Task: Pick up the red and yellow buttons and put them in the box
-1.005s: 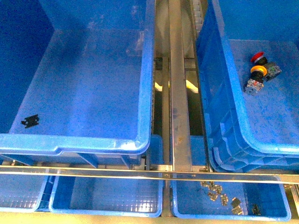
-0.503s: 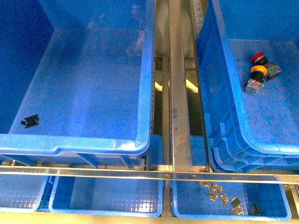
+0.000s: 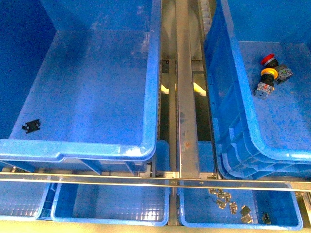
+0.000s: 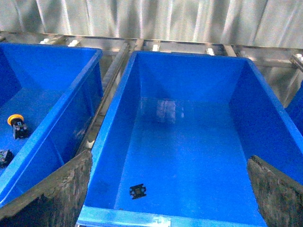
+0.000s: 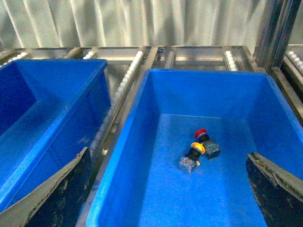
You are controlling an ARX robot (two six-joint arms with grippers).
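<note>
Red button (image 5: 201, 134) and yellow button (image 5: 195, 150) lie touching on the floor of the right-hand crate (image 5: 156, 198); left box (image 4: 189, 156) holds only a small black part (image 4: 138, 191). Right jaws spread wide, empty, buttons ahead between them, well apart. Left jaws wide, empty. Risk: buttons touch, so a grasp may nudge the neighbour or pinch both.

A red-capped button (image 3: 268, 60) and a yellow-capped button (image 3: 267, 76) lie tipped, touching, on the right crate's floor; the left box (image 3: 121, 150) holds neither.
</note>
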